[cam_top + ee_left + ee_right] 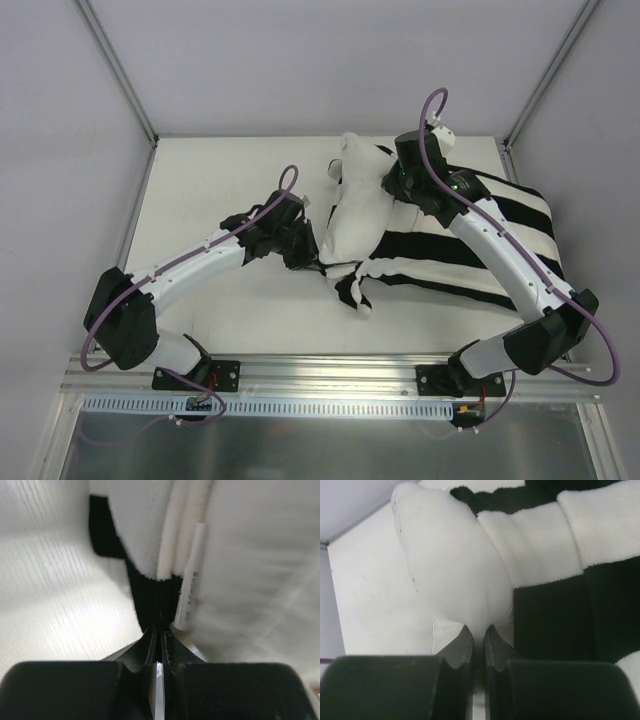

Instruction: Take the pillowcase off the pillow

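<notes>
Pillowcase (430, 250): soft, fuzzy knit-like cloth w/ broad blk/wht stripes. It lies on the right half of the counter (200, 190), open end bunched into wrinkled folds nr centre. Pillow (355, 215): plain wht, plump, smoother cover. It sticks out of that open end toward the far side, one corner poking up as a small nub. The rest is inside the sleeve, hidden.

L end effector (160, 637): clenched on a blk stripe at the pillowcase edge. The blk cloth runs straight into the pinched fingertips. Just beside it is a thin wht label (190, 592) w/ small print, too blurred to read. Right side of that view is smeared.

R end effector (479, 637): fingers drawn together w/ only a slit betw them, pressed in where the wht pillow bulge meets a blk stripe. Can't tell which cloth is pinched, if any. In the top view the R arm covers part of the stripes and its fingertips are hidden under the wrist.

Counter: matte wht, faint scuffs.
</notes>
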{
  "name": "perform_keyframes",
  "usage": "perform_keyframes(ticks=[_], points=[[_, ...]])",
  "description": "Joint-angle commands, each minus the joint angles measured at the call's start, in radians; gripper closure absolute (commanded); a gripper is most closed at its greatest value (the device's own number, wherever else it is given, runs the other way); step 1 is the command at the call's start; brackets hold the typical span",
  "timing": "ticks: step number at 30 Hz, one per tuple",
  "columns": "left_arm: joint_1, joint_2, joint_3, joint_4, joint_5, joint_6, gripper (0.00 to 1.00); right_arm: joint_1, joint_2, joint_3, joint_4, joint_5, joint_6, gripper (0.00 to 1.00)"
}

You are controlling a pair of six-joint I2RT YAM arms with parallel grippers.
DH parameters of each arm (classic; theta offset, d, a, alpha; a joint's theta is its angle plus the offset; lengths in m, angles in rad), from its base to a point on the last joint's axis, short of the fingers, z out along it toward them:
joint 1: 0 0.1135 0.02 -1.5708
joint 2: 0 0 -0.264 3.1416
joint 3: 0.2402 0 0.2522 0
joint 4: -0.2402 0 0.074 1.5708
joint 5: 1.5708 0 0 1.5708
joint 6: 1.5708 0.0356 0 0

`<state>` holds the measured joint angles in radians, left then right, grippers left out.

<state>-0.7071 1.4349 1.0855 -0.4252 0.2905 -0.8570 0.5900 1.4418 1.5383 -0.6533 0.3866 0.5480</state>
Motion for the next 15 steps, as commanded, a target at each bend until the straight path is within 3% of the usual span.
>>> perform_keyframes(ticks=[1, 5, 12, 13, 15], points=[[-0.025, -0.056, -0.053, -0.053, 0.053, 0.013, 1.00, -0.042, -0.070, 0.100, 0.169, 0.127, 0.050, 0.99], [-0.031, -0.091, -0.119, -0.043, 0.055, 0.027, 1.00, -0.068, -0.083, 0.089, 0.167, 0.135, 0.119, 0.99], [-0.029, -0.102, -0.167, -0.027, 0.038, 0.052, 1.00, -0.076, -0.089, 0.076, 0.188, 0.011, 0.087, 0.99], [-0.028, -0.111, -0.168, -0.030, 0.027, 0.067, 0.98, -0.076, -0.098, 0.053, 0.187, -0.005, 0.076, 0.99], [-0.002, -0.165, -0.176, -0.035, 0.021, 0.078, 0.85, -0.078, -0.110, 0.023, 0.187, -0.060, 0.060, 0.99]])
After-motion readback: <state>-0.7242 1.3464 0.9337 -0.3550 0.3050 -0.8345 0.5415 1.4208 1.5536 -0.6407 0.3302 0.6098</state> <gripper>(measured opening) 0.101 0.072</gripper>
